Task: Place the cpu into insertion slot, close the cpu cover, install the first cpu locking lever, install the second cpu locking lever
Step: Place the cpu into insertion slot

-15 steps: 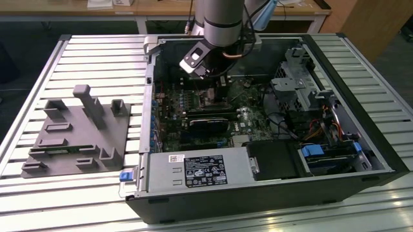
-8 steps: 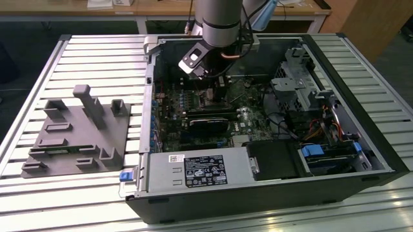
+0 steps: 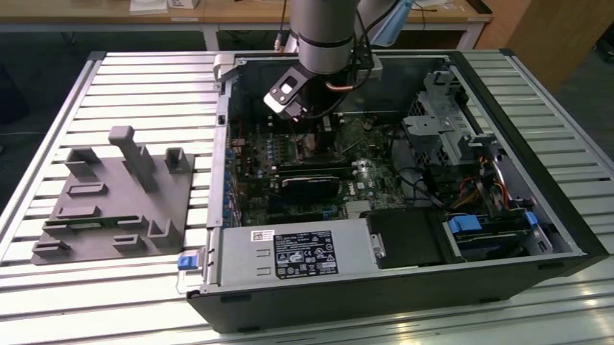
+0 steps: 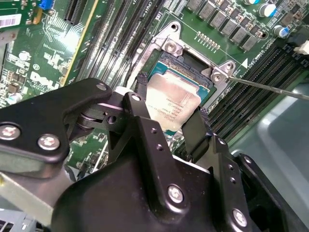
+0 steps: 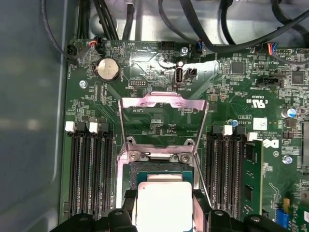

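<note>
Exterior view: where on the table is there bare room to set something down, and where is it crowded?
Bare slats lie on the table behind the grey fixture, in front of it, and on the exterior view's right of the computer case. Inside the case is crowded: the gripper holds the chip at the socket.

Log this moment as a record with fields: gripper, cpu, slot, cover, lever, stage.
gripper: over the slot, fingers against two opposite edges of the cpu
cpu: silver face up, at the slot; seated or just above it cannot be told
slot: on the green motherboard, partly covered by the cpu
cover: open, swung up away from the slot
lever: thin rod, unlatched, sticking out beside the slot
stage: cpu placement under way; cover not yet closed
</note>
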You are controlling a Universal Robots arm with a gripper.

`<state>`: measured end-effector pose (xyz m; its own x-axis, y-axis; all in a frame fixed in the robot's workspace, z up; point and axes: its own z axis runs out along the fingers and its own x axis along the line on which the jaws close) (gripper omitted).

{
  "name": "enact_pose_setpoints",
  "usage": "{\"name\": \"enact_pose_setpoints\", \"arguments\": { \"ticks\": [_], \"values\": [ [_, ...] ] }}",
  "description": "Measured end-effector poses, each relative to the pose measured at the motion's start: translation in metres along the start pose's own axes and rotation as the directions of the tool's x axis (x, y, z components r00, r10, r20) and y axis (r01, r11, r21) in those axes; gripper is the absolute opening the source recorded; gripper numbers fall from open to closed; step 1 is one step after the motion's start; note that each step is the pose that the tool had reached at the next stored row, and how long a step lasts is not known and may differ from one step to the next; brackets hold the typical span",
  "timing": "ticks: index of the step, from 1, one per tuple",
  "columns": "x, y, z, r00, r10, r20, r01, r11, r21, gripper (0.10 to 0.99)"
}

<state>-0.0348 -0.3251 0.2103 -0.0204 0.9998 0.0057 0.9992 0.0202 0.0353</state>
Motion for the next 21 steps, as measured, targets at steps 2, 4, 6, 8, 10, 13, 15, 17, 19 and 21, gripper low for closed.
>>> {"name": "enact_pose_setpoints", "arguments": {
  "ticks": [2,4,6,8,10,13,15,17,19,21],
  "values": [
    [0.0003,-0.0002,0.0026,1.0,0.0,0.0003,0.0,1.0,0.0,0.541],
    [0.0005,-0.0003,0.0049,1.0,0.002,0.0005,-0.002,1.0,0.0,0.541],
    [0.0006,-0.0004,0.0071,1.0,0.006,0.0007,-0.006,1.0,0.0,0.541],
    [0.0007,-0.0005,0.0089,1.0,0.009,0.0007,-0.009,1.0,0.0,0.541],
    [0.001,-0.0006,0.0096,0.9999,0.016,0.0011,-0.016,0.9999,0.0,0.541],
    [0.0014,-0.0007,0.0105,0.9997,0.026,0.0014,-0.026,0.9997,-0.001,0.541],
    [0.0022,-0.0009,0.0113,0.9995,0.03,0.0016,-0.03,0.9995,0.0,0.541],
    [0.0032,-0.0009,0.0123,0.9995,0.032,0.0015,-0.032,0.9995,-0.001,0.541],
    [0.004,-0.0009,0.0134,0.9995,0.032,0.0016,-0.032,0.9995,-0.001,0.541],
    [0.0047,-0.0009,0.0146,0.9995,0.032,0.0015,-0.032,0.9995,-0.001,0.541]
  ]
}}
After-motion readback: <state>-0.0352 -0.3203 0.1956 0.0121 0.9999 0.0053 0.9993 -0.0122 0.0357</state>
